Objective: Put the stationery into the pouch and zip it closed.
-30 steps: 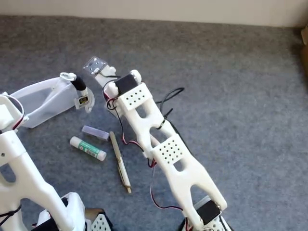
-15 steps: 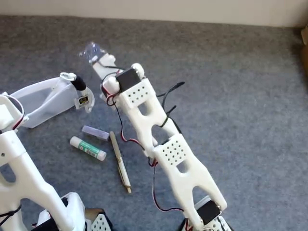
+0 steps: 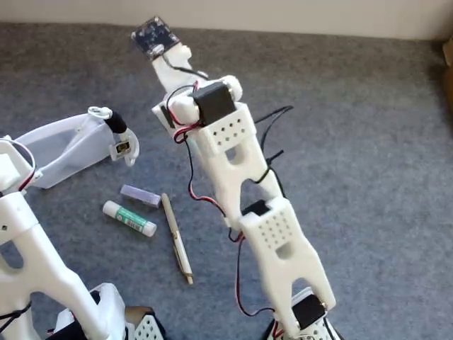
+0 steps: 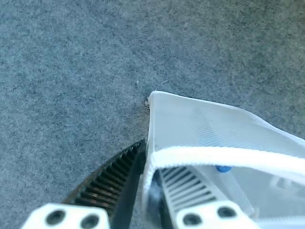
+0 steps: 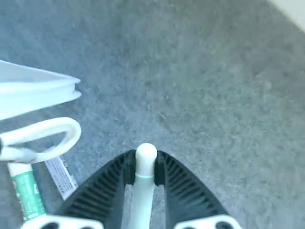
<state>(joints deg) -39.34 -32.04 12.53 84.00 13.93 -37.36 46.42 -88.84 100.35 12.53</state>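
Three stationery pieces lie loose on the carpet (image 3: pixel 368 127): a white glue stick (image 3: pixel 129 218) with a green label, a small pale-violet block (image 3: pixel 140 195) just beside it, and a slim tan pen (image 3: pixel 176 239) alongside. Near them we see the pouch (image 3: pixel 60 149), translucent ribbed mesh edged with white zip tape. One wall of its mouth is pinched between the black ridged jaws of the left gripper (image 4: pixel 150 162). We find the right gripper (image 5: pixel 145 157) hanging above the short grey pile, clamped narrowly on a smooth white round-tipped stick (image 5: pixel 142 195).
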